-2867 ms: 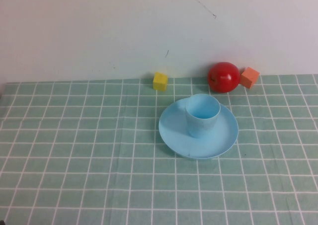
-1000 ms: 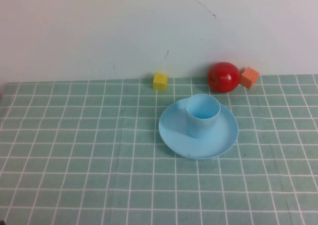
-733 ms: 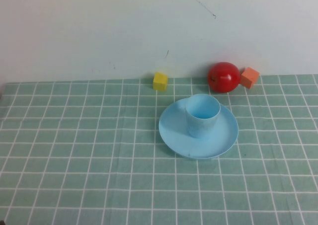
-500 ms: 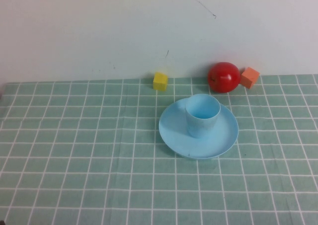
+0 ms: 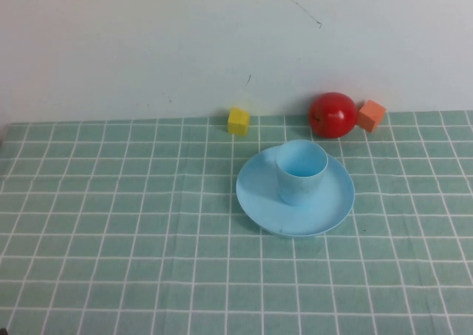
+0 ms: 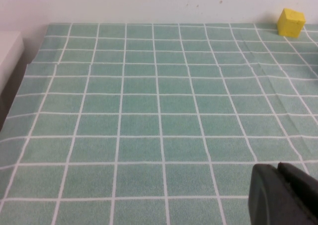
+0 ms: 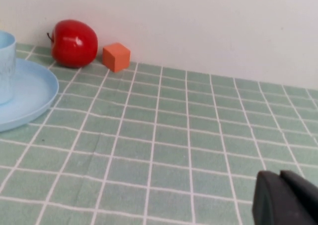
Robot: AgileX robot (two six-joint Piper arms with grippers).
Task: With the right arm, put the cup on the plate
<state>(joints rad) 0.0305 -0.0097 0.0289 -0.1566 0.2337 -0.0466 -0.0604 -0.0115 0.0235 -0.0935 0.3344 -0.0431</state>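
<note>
Light blue plastic marks both task objects: the cup (image 5: 301,171) stands upright on the plate (image 5: 255,200), just right of the centre of the high view, with its open mouth up and its base near the plate's middle. Behind them, along the white wall in the upper part of that frame, sit a yellow cube (image 5: 238,120), a red apple-like ball (image 5: 332,114) and, just off the ball's right side, an orange cube (image 5: 372,115). A green cloth with a white grid (image 5: 111,224) covers the surface. Neither arm appears in the high view. The right gripper (image 7: 288,197) shows only in the lower right corner of its wrist view, above bare cloth and well apart from the plate, its jaws pressed together and empty. The left gripper (image 6: 284,195) sits in the lower right corner of its own wrist view over bare cloth, its jaws likewise together, holding nothing.
</note>
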